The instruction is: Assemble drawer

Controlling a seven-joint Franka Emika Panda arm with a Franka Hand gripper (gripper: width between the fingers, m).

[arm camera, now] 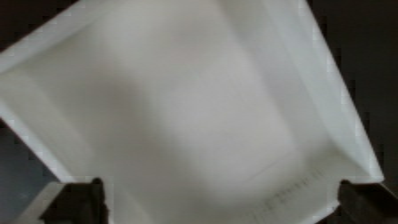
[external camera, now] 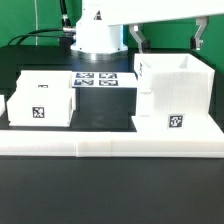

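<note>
Housing of the drawer stands upright on the table at the exterior view's right. Its open side faces up, and a black-and-white marker sits on its near face. Its near foot is just behind the bar, the long low white one that runs across the front. A tray sits at the exterior view's left, well apart from the housing. It is also just behind the bar and has a marker on its near face. A second white part is cut off by the picture's left edge, and no more of it can be told. Between tray and housing, farther back, the marker board lies flat before the arm's base.

The gripper hangs over the housing's back rim. Its two dark fingers are spread wide, one near each upper back corner. The jaws are open and clamp nothing. Whether the tips touch the rim cannot be told from this view. In the wrist view the gripper looks onto a broad white surface of the housing that fills nearly the whole picture, with raised walls at its sides. The dark fingertips show at the picture's edge, far apart, with white plastic between them.
</note>
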